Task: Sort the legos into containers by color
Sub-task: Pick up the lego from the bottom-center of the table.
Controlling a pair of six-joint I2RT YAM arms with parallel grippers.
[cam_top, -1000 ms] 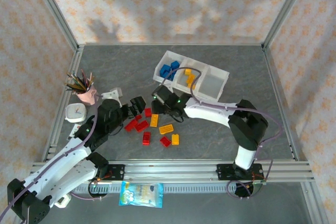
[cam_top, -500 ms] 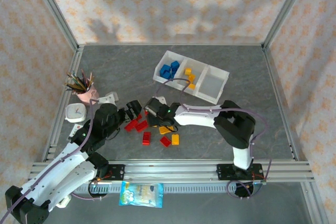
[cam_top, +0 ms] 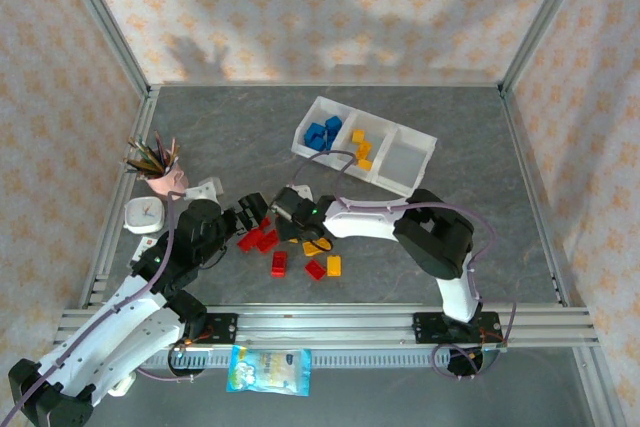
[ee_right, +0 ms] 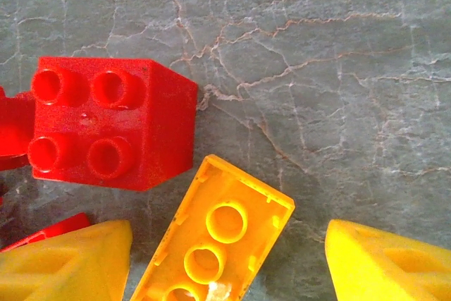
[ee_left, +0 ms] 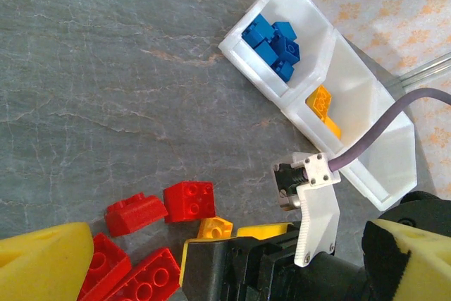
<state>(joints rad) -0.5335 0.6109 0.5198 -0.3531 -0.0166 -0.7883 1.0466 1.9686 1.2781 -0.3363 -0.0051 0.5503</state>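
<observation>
The white three-compartment tray (cam_top: 413, 137) holds blue legos (cam_top: 322, 132) in its left cell and yellow ones (cam_top: 362, 147) in the middle; the right cell holds nothing. Loose red legos (cam_top: 258, 239) and yellow legos (cam_top: 333, 265) lie on the table below it. My right gripper (cam_top: 290, 219) is low over the pile and open. An upside-down yellow-orange brick (ee_right: 215, 241) lies between its fingers (ee_right: 387, 262), next to a red 2x2 brick (ee_right: 106, 121). My left gripper (cam_top: 250, 215) is open just left of it, its yellow fingers (ee_left: 42, 262) well above the right gripper's fingers.
A pink cup of pencils (cam_top: 160, 172) and a small white clock (cam_top: 145, 213) stand at the left. A blue-and-white snack packet (cam_top: 268, 369) lies on the front rail. The two grippers are close together over the brick pile.
My right gripper has swung left and down from near the tray onto the brick pile, now straddling a yellow-orange brick. The left arm drew back slightly.
</observation>
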